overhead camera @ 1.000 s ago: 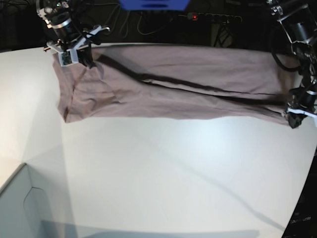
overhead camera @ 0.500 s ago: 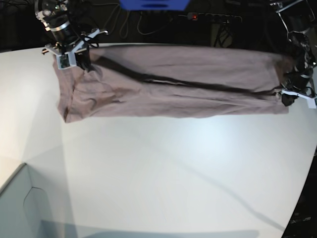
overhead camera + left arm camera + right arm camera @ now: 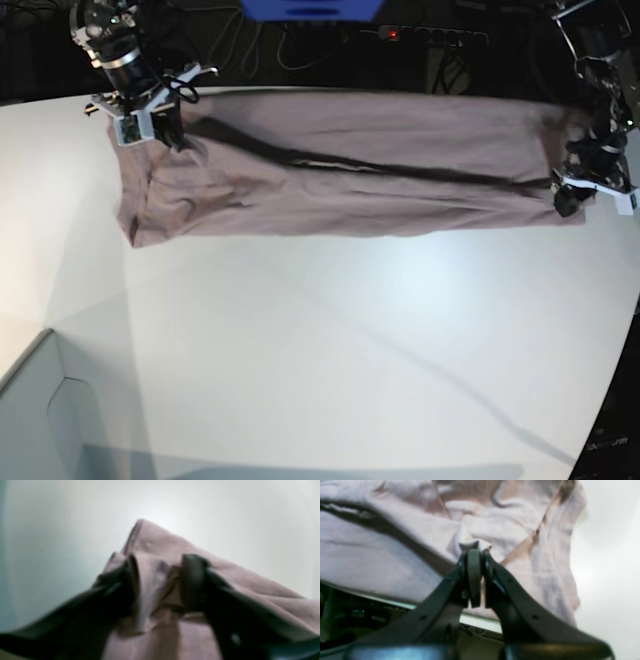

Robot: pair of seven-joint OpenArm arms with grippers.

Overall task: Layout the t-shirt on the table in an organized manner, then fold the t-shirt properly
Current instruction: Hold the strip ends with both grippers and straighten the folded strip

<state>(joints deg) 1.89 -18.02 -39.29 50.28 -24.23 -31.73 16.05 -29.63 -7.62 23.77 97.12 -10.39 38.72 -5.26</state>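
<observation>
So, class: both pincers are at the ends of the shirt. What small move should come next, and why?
Probably lower both ends onto the table. The right pincer pinches the t-shirt; the left pincer straddles a bunched fold, jaws apart. The shirt looks stretched out, one long crease remaining.

T-shirt (image 3: 340, 170): dusty pink-mauve, stretched into a long horizontal band across the upper part of the base view, lying on the white table (image 3: 330, 340) near its far edge. Dark lengthwise fold line runs upper left to right. Left end rumpled, hanging lower; right end narrower. Lower edge roughly straight.
</observation>
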